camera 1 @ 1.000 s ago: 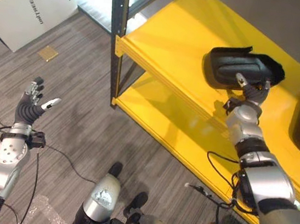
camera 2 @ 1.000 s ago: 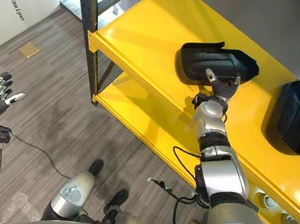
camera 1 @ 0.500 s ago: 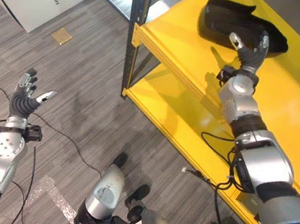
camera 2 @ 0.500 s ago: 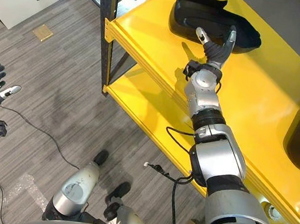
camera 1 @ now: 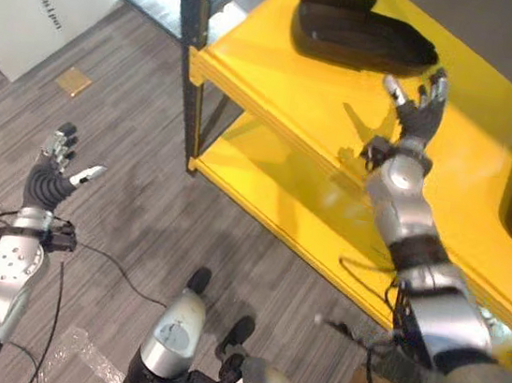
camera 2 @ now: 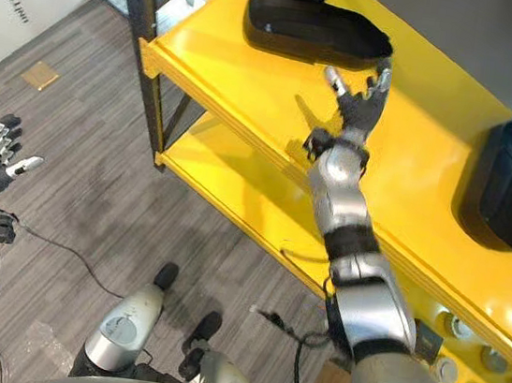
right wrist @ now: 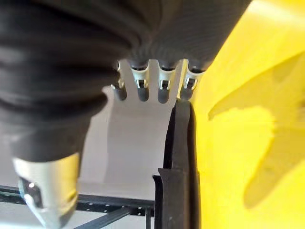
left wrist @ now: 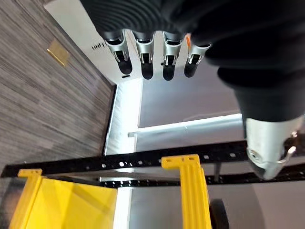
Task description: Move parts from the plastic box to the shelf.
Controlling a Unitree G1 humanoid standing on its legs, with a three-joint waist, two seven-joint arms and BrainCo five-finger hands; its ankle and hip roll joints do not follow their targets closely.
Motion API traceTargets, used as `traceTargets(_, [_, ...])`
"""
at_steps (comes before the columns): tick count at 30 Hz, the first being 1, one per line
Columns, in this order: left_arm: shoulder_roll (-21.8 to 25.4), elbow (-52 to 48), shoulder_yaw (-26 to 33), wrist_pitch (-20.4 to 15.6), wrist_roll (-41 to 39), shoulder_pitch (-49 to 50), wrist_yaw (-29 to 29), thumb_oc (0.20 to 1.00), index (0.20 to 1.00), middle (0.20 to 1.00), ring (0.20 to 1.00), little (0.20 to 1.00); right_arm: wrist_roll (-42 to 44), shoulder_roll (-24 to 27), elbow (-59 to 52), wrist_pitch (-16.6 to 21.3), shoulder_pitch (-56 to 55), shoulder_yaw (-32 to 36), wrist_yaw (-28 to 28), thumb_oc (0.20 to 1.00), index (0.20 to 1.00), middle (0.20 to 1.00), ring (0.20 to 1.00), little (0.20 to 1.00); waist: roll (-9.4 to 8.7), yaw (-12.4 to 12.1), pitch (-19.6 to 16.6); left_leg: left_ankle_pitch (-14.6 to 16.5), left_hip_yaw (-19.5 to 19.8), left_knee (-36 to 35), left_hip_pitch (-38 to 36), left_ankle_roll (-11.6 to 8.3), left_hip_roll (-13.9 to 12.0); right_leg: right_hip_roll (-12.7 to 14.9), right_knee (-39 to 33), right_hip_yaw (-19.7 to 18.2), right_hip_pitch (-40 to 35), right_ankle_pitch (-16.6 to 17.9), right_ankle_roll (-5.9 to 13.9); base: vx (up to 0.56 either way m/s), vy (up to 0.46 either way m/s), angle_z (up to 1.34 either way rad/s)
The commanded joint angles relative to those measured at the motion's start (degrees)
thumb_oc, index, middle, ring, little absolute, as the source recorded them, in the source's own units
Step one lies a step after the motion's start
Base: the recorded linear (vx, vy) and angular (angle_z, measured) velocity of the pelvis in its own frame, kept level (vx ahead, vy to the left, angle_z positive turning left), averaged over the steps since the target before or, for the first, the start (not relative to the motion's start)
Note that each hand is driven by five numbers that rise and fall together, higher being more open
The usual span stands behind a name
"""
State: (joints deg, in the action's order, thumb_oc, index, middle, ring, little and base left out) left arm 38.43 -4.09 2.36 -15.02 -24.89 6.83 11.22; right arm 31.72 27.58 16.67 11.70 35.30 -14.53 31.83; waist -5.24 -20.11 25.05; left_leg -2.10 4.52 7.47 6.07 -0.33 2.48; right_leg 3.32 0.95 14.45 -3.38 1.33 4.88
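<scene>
On the yellow shelf, upper level: two black parts lie well apart, nothing in my hands.

Shelf: yellow shelf [camera 2: 253,68], two levels, dark upright post [camera 2: 137,6] at its near corner.

Part one: black moulded part [camera 2: 311,24], long, shallow, hollow side up, lies flat on the top level towards the post end.

Part two: second black part [camera 2: 500,186] on the same level, far end, well apart from the first.

My right hand: right hand [camera 2: 357,106] raised over the top level, between the two parts, nearer the first one. Fingers straight and spread, thumb out, grasping nothing, clear of the part. In my right wrist view the fingers [right wrist: 143,88] run straight in a row, with the black moulded part seen edge-on past them against the yellow board.

My left hand: left hand [camera 1: 50,179] out over the floor, well away from the shelf, palm inward. Fingers relaxed and straight, thumb apart, empty. In my left wrist view the fingers [left wrist: 145,62] are straight, shelf frame beyond.

Floor: grey wood-look floor [camera 1: 131,137], small tan square [camera 1: 72,82] set in it.

Box: white cardboard box [camera 1: 39,7] on the floor beyond the post.
</scene>
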Motion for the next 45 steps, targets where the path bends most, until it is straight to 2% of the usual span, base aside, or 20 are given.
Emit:
traceTargets(1, [-4.0,-5.0,1.8,-2.0,-0.8,4.8,0.2,1.000,1.000,1.000,1.000,1.000,-7.2,-0.3,-5.6,-2.8,-14.9,-3.6,-4.1,1.000,1.000,1.000,1.000,1.000,0.27,5.4,-8.5,0.7,-2.9,-2.6,-0.4,2.96,0.6,0.3,1.4,-4.9,3.1,4.7,4.03,-0.04,0.102,-0.24])
traceTargets(3, [-5.5,-6.4,1.4,-1.6,-2.9,6.0,0.0,1.000,1.000,1.000,1.000,1.000,-6.6,-1.3,-8.1,-3.9,-21.6,-2.8,-7.4,1.000,1.000,1.000,1.000,1.000,0.63,7.2,-9.7,0.5,-3.3,-3.1,-1.0,3.01,0.3,0.3,1.4,-6.3,3.4,5.0,4.16,-0.05,0.092,-0.43])
traceTargets(5, [-7.8,-6.2,0.5,-0.9,-6.8,5.7,1.0,1.000,1.000,1.000,1.000,1.000,-8.9,-3.3,-9.7,-3.8,-30.1,-2.8,-12.6,1.000,1.000,1.000,1.000,1.000,1.30,10.9,-11.2,0.3,-4.7,-4.0,-2.3,2.97,0.1,0.2,1.1,-8.0,3.5,5.1,4.27,-0.09,0.133,-0.56])
traceTargets(8, [-9.6,-4.9,-1.7,-0.7,-8.0,4.7,2.7,1.000,1.000,1.000,1.000,1.000,-10.1,-3.9,-8.8,-4.2,-36.7,-3.1,-16.7,1.000,1.000,1.000,1.000,1.000,1.79,14.2,-12.9,0.1,-6.5,-5.4,-4.0,2.79,0.0,-0.1,0.5,-9.4,3.4,5.3,4.24,-0.06,0.083,-0.54])
traceTargets(15, [-10.8,-3.9,-4.7,-0.5,-8.7,5.3,3.8,1.000,1.000,1.000,1.000,1.000,-10.8,-3.1,-3.8,-7.2,-41.4,-1.4,-21.5,1.000,1.000,1.000,1.000,1.000,2.11,17.5,-15.6,0.3,-8.7,-7.9,-6.5,2.50,0.0,-0.3,-1.6,-11.0,3.0,5.8,4.34,-0.05,0.039,-0.25])
traceTargets(16, [-11.3,-3.4,-5.1,-1.0,-9.7,5.5,4.6,1.000,1.000,1.000,1.000,1.000,-8.1,-3.8,-0.7,-10.6,-42.3,-1.6,-22.1,1.000,1.000,1.000,1.000,1.000,2.30,18.3,-16.3,0.4,-9.6,-8.4,-7.1,2.35,-0.2,-0.3,-1.9,-11.2,2.8,5.6,4.19,-0.06,0.060,-0.03])
traceTargets(18, [-11.8,-2.6,-5.1,-0.7,-9.6,5.4,4.4,1.000,1.000,1.000,1.000,1.000,-12.6,-5.3,5.3,-10.7,-42.9,-1.1,-22.4,1.000,1.000,1.000,1.000,1.000,2.49,18.7,-16.8,0.6,-10.2,-8.9,-7.8,2.28,-0.3,-0.1,-2.3,-11.0,2.4,5.4,4.11,-0.04,0.047,-0.02])
traceTargets(22, [-11.9,-2.0,-5.4,-0.6,-9.1,5.3,4.4,1.000,1.000,1.000,1.000,1.000,-13.6,-6.6,10.7,-10.8,-42.8,-0.4,-23.3,1.000,1.000,1.000,1.000,1.000,2.67,18.8,-17.3,0.7,-10.6,-9.4,-8.5,2.15,-0.5,0.1,-2.8,-10.5,1.9,5.5,4.06,0.00,0.000,0.00])
traceTargets(30, [-12.5,-2.6,-4.6,1.0,-11.0,5.7,4.2,1.000,1.000,1.000,1.000,1.000,-14.9,-7.0,12.4,-12.6,-42.9,-0.5,-24.4,1.000,1.000,1.000,1.000,1.000,2.76,19.2,-18.3,1.1,-11.1,-10.0,-9.4,1.98,-0.8,0.3,-3.1,-9.9,1.5,5.1,4.01,0.00,0.000,0.00])
traceTargets(33, [-13.3,-2.1,-5.5,2.9,-16.3,5.6,4.4,1.000,1.000,1.000,1.000,1.000,-16.7,-7.0,13.3,-14.1,-42.8,-0.6,-25.2,1.000,1.000,1.000,1.000,1.000,2.78,19.4,-18.7,1.2,-11.4,-10.1,-9.5,1.85,-0.9,0.3,-3.2,-9.7,1.5,4.9,4.18,0.00,0.000,0.00])
traceTargets(34, [-13.9,1.1,-6.3,4.4,-15.4,5.5,7.5,1.000,1.000,1.000,1.000,1.000,-17.8,-6.9,15.1,-16.5,-42.5,-0.8,-25.2,1.000,1.000,1.000,1.000,1.000,2.77,19.6,-18.8,1.3,-11.8,-10.1,-9.5,1.65,-1.1,0.3,-3.1,-9.6,1.5,4.9,4.37,-0.04,-0.056,0.00])
traceTargets(36, [-15.0,13.7,-8.0,5.3,-13.1,4.6,7.9,1.000,1.000,1.000,1.000,1.000,-19.0,-7.0,21.7,-18.4,-41.7,-2.2,-24.0,1.000,1.000,1.000,1.000,1.000,2.62,19.9,-19.1,1.4,-12.4,-9.9,-9.6,1.40,-1.4,0.2,-3.1,-9.7,1.6,4.9,4.13,-0.04,-0.078,-0.01])
traceTargets(37, [-15.8,20.5,-8.5,2.5,-14.2,4.3,7.8,1.000,1.000,1.000,1.000,1.000,-19.8,-7.2,25.5,-18.0,-41.3,-2.3,-24.0,1.000,1.000,1.000,1.000,1.000,2.53,20.0,-19.2,1.6,-12.7,-9.7,-9.6,1.35,-1.5,0.1,-3.0,-9.8,1.6,4.9,4.05,-0.03,-0.078,-0.03])
traceTargets(38, [-16.4,27.0,-8.7,-2.4,-8.8,4.0,12.6,1.000,1.000,1.000,1.000,1.000,-20.1,-7.6,29.6,-17.2,-40.7,-2.1,-24.4,1.000,1.000,1.000,1.000,1.000,2.42,20.1,-19.3,1.8,-13.0,-9.5,-9.6,1.37,-1.5,0.1,-3.0,-9.9,1.6,4.8,4.02,-0.02,-0.088,-0.11])
traceTargets(39, [-16.6,32.3,-8.8,-2.7,-4.5,3.4,14.1,1.000,1.000,1.000,1.000,1.000,-20.7,-8.3,33.1,-16.6,-40.1,-2.3,-24.4,1.000,1.000,1.000,1.000,1.000,2.20,20.1,-19.3,2.0,-13.2,-9.3,-9.6,1.45,-1.6,0.0,-2.9,-10.0,1.5,4.7,3.94,-0.02,-0.089,-0.19])
traceTargets(40, [-17.2,36.1,-9.0,-0.5,-4.5,2.8,11.3,1.000,1.000,1.000,1.000,1.000,-20.8,-8.6,35.6,-15.9,-39.8,-2.4,-24.4,1.000,1.000,1.000,1.000,1.000,2.00,20.0,-19.2,2.1,-13.4,-9.1,-9.7,1.50,-1.7,0.0,-2.8,-10.2,1.5,4.7,3.85,-0.02,-0.097,-0.22])
traceTargets(41, [-18.9,41.0,-9.0,4.2,-11.4,2.6,4.7,1.000,1.000,1.000,1.000,1.000,-20.0,-8.8,38.2,-15.5,-39.6,-2.1,-24.2,1.000,1.000,1.000,1.000,1.000,1.85,19.9,-19.2,2.2,-13.4,-9.0,-9.6,1.49,-1.7,-0.1,-2.8,-10.3,1.5,4.7,3.79,-0.03,-0.080,-0.14])
traceTargets(42, [-20.6,44.9,-8.6,6.4,-15.3,3.1,-0.1,1.000,1.000,1.000,1.000,1.000,-19.6,-8.9,39.8,-15.9,-39.5,-1.2,-24.3,1.000,1.000,1.000,1.000,1.000,1.86,19.9,-19.2,2.3,-13.5,-8.9,-9.7,1.53,-1.8,-0.1,-2.9,-10.3,1.4,4.7,3.82,-0.02,-0.055,-0.08])
traceTargets(43, [-21.6,47.5,-8.0,7.0,-18.0,3.5,-1.7,1.000,1.000,1.000,1.000,1.000,-19.5,-9.1,40.6,-16.4,-39.5,-0.5,-24.3,1.000,1.000,1.000,1.000,1.000,1.90,20.0,-19.2,2.4,-13.6,-8.9,-9.8,1.58,-1.9,-0.1,-2.9,-10.4,1.4,4.6,3.86,-0.01,-0.033,-0.07])
traceTargets(45, [-22.8,54.0,-6.6,7.8,-12.6,4.1,-5.9,1.000,1.000,1.000,1.000,1.000,-20.9,-9.7,43.0,-16.6,-40.1,1.0,-25.1,1.000,1.000,1.000,1.000,1.000,1.98,20.4,-19.1,2.6,-13.9,-9.1,-10.4,1.66,-1.9,-0.2,-3.1,-10.8,1.2,4.7,3.88,0.00,-0.028,-0.17])
